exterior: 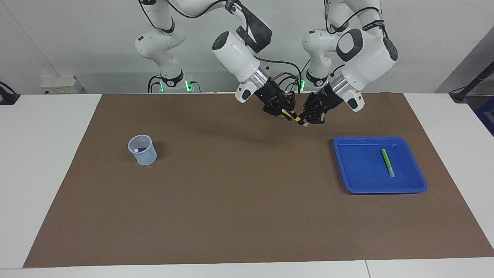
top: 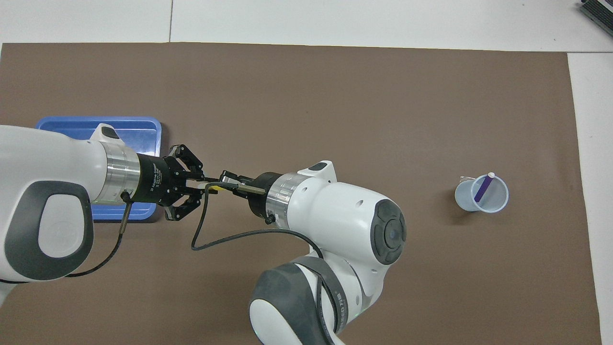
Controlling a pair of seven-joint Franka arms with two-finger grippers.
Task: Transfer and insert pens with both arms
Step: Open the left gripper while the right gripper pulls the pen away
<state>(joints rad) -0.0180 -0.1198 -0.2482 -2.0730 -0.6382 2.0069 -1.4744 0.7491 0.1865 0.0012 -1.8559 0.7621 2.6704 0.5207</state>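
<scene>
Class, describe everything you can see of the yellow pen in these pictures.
The yellow pen is short and slim, yellow with a pale whitish end, plastic-looking. It hangs tilted in the air over the brown mat, between the two arms. The right claw and the left claw are both shut on it, one at each end. Little of its body shows.

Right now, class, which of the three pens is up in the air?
The yellow pen: both pincers hold it above the mat. The green pen lies in the blue tray; the purple pen stands in the cup.

Pen in tray (cup well apart)
</scene>
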